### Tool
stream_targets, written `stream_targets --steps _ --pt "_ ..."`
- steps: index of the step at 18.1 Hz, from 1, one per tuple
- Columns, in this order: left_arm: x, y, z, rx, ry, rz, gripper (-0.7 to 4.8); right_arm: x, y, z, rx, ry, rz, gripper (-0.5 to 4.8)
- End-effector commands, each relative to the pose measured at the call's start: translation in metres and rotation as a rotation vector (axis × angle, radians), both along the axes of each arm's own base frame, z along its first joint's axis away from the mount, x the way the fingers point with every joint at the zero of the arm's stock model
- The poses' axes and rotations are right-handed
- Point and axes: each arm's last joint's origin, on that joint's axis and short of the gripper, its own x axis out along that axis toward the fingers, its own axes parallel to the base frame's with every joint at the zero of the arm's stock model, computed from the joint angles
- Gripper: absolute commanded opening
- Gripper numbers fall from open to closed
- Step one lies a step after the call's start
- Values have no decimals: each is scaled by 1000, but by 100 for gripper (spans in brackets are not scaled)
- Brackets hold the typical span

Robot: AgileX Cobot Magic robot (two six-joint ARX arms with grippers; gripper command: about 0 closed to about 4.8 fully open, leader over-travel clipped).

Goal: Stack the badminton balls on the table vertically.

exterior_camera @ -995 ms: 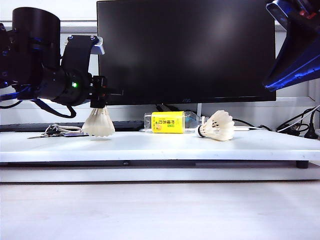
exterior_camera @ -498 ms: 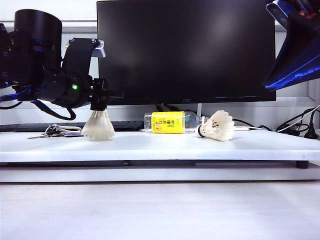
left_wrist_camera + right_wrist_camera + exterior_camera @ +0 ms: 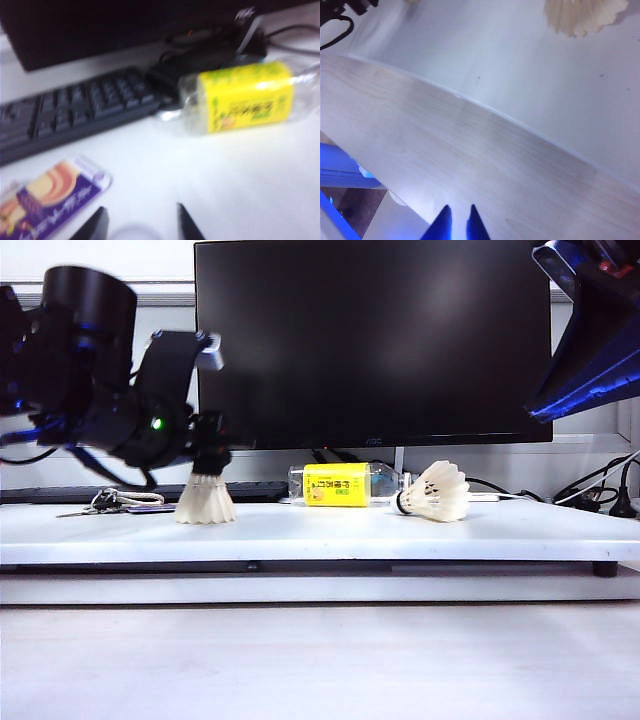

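One badminton ball stands upright on the white table at the left, skirt down and cork tip up. My left gripper sits right over its tip. In the left wrist view its fingers stand apart around a faint white blur, so the left gripper is open. The other badminton ball lies on its side further right and also shows in the right wrist view. My right gripper is shut and empty, high above the pale wood surface.
A clear bottle with a yellow label lies between the two balls, in front of the black monitor. A keyboard, keys and a purple card lie at the table's left rear. Cables run at the right.
The left gripper has sunk and shifted slightly right, setting the shuttlecock's skirt onto the table. Its jaws have spread apart. The right arm and the lying shuttlecock have not moved.
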Motion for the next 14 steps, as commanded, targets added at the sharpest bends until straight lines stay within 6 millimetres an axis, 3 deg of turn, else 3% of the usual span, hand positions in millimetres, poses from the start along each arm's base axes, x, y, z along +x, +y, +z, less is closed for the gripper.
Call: stream_targets --steps 1,2,4,7,9,10,14 --pt "-3 0 16 -20 -54 -5 257 1 0 2 2 -23 2 53" --pt "-4 0 19 -25 -65 -5 262 1 0 2 2 -23 2 53" --pt "-8 3 34 -19 -95 -2 347 1 0 2 3 -23 2 53" --pt "-27 13 74 -27 -122 -2 350 1 -2 1 -70 -35 -53 54" --pt "-54 27 103 5 -38 -3 348 1 -5 0 -154 -24 -126 70" --pt "-71 36 114 29 9 -3 342 1 -6 4 -170 -21 -140 108" --pt "-124 62 136 -51 161 -34 341 22 -1 48 -192 22 -142 117"
